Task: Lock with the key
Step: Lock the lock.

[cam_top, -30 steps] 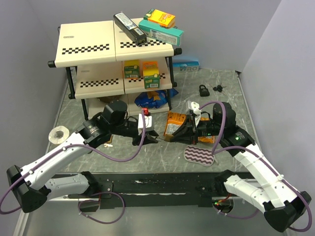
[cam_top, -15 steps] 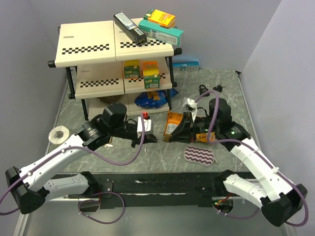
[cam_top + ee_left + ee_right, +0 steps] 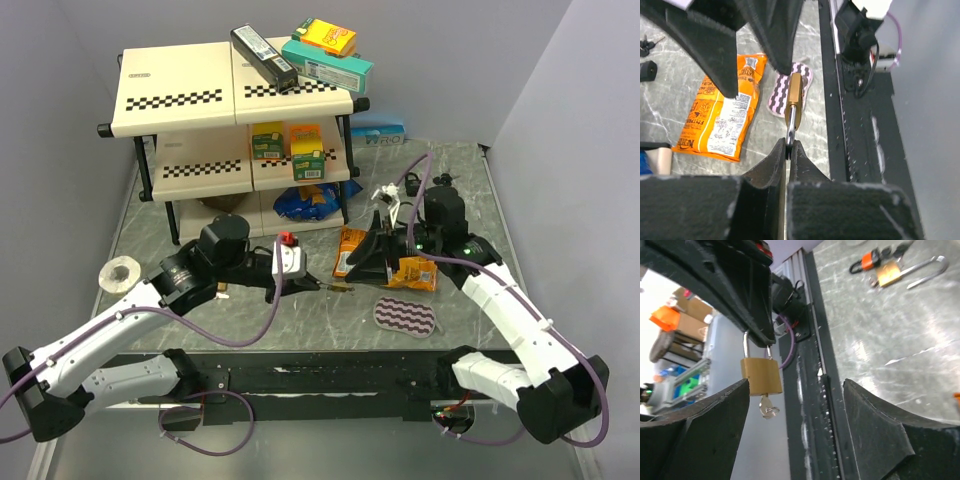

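A brass padlock [image 3: 761, 376] hangs by its steel shackle from my left gripper [image 3: 789, 145], which is shut on the shackle. A small silver key [image 3: 767, 409] sticks out of the padlock's underside. In the top view the padlock [image 3: 340, 288] is held out over the table's middle at the tip of my left gripper [image 3: 312, 285]. My right gripper [image 3: 796, 385] faces the padlock with its fingers wide open and nothing between them; the key sits just beside its left finger [image 3: 705, 425], apart from it. From the left wrist the padlock [image 3: 794, 100] points at the right gripper's fingers [image 3: 772, 35].
An orange snack bag [image 3: 352, 252] and a striped pad [image 3: 405, 317] lie under the grippers. A second brass padlock [image 3: 887, 274] with orange-tagged keys [image 3: 867, 262] lies on the table. A three-tier shelf [image 3: 230, 90] with boxes stands at the back left, a tape roll [image 3: 120, 273] at the left.
My right gripper has opened wide and drawn back from the padlock. My left gripper has closed tight on the shackle and shifted slightly left, carrying the padlock.
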`<state>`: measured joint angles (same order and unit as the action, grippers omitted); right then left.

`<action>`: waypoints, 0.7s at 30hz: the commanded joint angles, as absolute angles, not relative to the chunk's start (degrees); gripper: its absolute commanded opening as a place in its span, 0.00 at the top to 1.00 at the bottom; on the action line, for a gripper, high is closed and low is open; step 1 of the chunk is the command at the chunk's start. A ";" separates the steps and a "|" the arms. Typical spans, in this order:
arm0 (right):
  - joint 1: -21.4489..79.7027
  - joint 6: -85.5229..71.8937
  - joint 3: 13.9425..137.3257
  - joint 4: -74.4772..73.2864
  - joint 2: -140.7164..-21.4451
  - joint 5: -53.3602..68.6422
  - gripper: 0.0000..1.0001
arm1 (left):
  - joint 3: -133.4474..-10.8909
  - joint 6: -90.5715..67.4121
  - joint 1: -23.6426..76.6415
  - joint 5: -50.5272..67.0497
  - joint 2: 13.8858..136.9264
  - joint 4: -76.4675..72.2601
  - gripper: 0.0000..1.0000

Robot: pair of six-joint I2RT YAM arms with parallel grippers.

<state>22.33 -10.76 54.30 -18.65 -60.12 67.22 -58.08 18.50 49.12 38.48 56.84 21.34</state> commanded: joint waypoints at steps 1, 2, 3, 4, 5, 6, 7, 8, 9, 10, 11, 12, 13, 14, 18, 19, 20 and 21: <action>21.18 -2.57 59.94 -23.10 -57.22 67.06 0.17 | -58.18 8.64 46.33 39.90 55.72 14.33 0.99; 21.18 2.32 60.20 -25.55 -56.00 66.63 0.16 | -58.71 7.31 45.54 41.82 56.33 14.15 0.99; 21.18 4.20 60.55 -26.71 -55.38 65.40 0.15 | -59.15 6.08 44.05 42.62 56.77 14.06 0.99; 21.18 5.78 60.64 -27.50 -54.85 64.69 0.08 | -59.59 4.15 43.51 43.50 57.56 14.06 0.99; 21.18 9.80 60.91 -30.03 -54.06 64.17 0.03 | -60.46 3.35 42.90 44.29 58.00 13.98 0.99; 21.18 12.11 61.95 -31.45 -53.88 63.90 0.00 | -60.90 2.64 41.93 44.73 58.36 13.89 0.99; 21.27 14.22 62.57 -32.77 -53.88 64.07 0.00 | -61.08 0.90 41.49 45.08 58.79 12.76 0.99; 21.36 16.67 63.10 -34.44 -54.31 64.33 0.00 | -61.61 0.44 41.05 45.35 59.06 12.14 0.99; 21.36 17.40 64.15 -34.80 -54.49 65.47 0.00 | -61.87 -2.17 40.17 46.48 59.32 11.43 0.99; 21.36 18.10 64.60 -35.33 -54.75 66.09 0.00 | -62.14 -4.20 39.91 47.10 60.02 10.90 0.99; 21.71 18.89 64.86 -35.42 -55.10 66.35 0.00 | -62.75 -4.91 39.73 47.81 60.38 10.29 0.99; 21.88 18.90 64.95 -34.64 -55.28 66.36 0.00 | -62.93 -5.44 39.64 48.68 60.64 10.02 0.99; 22.41 19.24 64.95 -34.37 -55.72 66.53 0.01 | -63.10 -6.06 39.64 49.13 60.99 9.67 0.99; 22.67 20.29 65.04 -34.10 -55.90 66.79 0.02 | -63.28 -6.41 39.64 49.39 61.08 8.97 0.99; 25.66 21.79 65.74 -33.14 -57.39 66.09 0.11 | -63.63 -7.56 39.64 50.27 61.43 8.44 0.99; 26.19 21.62 65.74 -32.44 -57.83 65.83 0.14 | -63.81 -7.91 39.64 50.36 61.61 8.09 0.99; 27.06 21.45 65.74 -31.91 -58.18 65.74 0.16 | -63.81 -8.08 39.64 50.27 61.61 7.91 0.99; 27.51 21.27 65.74 -31.38 -58.36 65.83 0.22 | -63.72 -8.09 39.64 50.27 61.61 7.74 0.99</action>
